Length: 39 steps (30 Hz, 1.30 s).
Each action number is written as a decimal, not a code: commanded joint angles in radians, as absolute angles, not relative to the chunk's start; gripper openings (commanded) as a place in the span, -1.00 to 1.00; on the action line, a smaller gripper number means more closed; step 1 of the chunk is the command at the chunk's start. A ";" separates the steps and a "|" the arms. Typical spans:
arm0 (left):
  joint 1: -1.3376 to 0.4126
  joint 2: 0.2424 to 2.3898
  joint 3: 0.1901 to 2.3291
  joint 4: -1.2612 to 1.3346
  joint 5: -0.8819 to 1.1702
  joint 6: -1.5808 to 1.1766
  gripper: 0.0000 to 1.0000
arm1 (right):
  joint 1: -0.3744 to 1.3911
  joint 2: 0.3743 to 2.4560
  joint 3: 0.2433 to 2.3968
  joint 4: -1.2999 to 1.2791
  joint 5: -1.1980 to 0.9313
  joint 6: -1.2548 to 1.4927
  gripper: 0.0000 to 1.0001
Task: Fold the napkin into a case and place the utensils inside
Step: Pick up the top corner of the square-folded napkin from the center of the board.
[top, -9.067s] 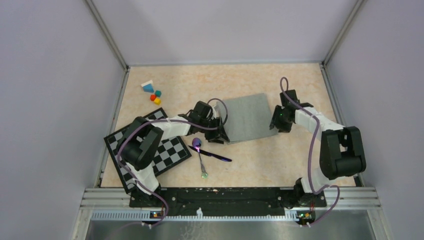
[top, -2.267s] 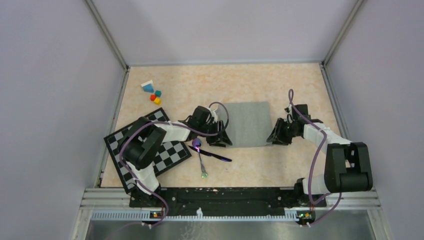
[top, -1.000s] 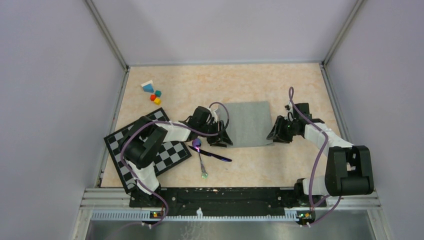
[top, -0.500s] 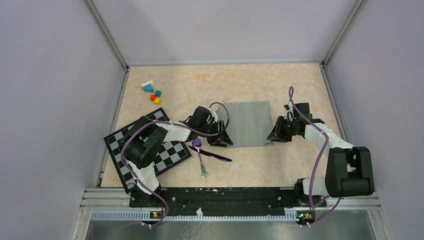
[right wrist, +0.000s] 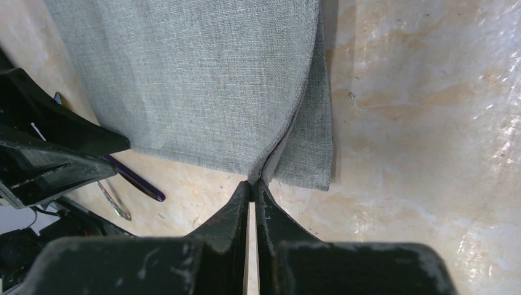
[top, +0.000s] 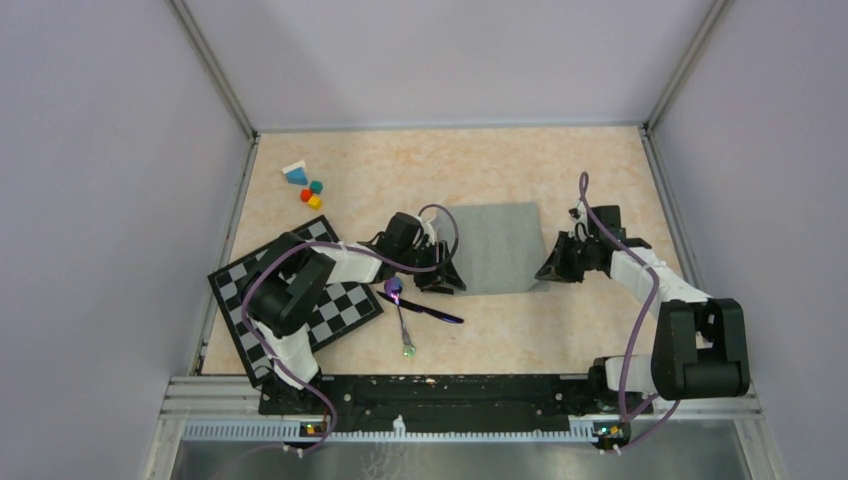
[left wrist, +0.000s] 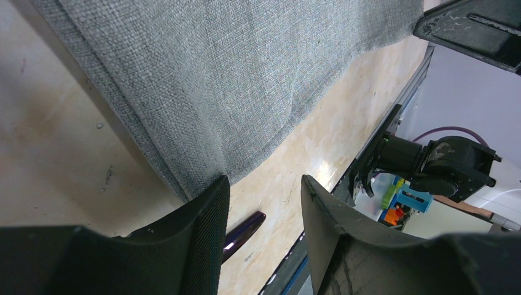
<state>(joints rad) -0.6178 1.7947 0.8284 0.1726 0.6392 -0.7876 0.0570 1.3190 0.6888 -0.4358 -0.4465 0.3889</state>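
While R jaws pinch near-R corner of near-square napkin, L jaws gape.

No legible text, no labels (any view)

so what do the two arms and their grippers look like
Both arms are black-jointed with white link covers: left arm, right arm. A purple cable loops along each. The left gripper and right gripper have black, finely textured fingers.
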 commanded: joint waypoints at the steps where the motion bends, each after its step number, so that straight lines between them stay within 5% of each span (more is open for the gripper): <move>1: -0.630 1.823 0.812 0.173 0.601 -0.772 0.05 | 0.064 1.299 0.717 -0.434 -0.473 0.395 -1.00; 5: -0.631 1.825 0.813 0.172 0.601 -0.770 0.05 | 0.064 1.300 0.724 -0.444 -0.484 0.401 -0.99; 7: -0.632 1.826 0.813 0.173 0.600 -0.771 0.05 | 0.063 1.306 0.719 -0.438 -0.472 0.403 -0.74; 17: -0.631 1.834 0.812 0.184 0.607 -0.775 0.05 | 0.063 1.414 0.663 -0.299 -0.483 0.441 -0.50; 34: -0.631 1.850 0.812 0.195 0.615 -0.775 0.04 | 0.063 1.318 0.730 -0.436 -0.418 0.415 -0.73; 39: -0.631 1.841 0.810 0.186 0.611 -0.770 0.05 | 0.063 1.315 0.741 -0.448 -0.404 0.406 -0.61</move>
<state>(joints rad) -0.6209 1.8118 0.8284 0.2043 0.6579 -0.7921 0.0570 1.3350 0.6956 -0.4355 -0.4248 0.4225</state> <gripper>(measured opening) 0.521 0.182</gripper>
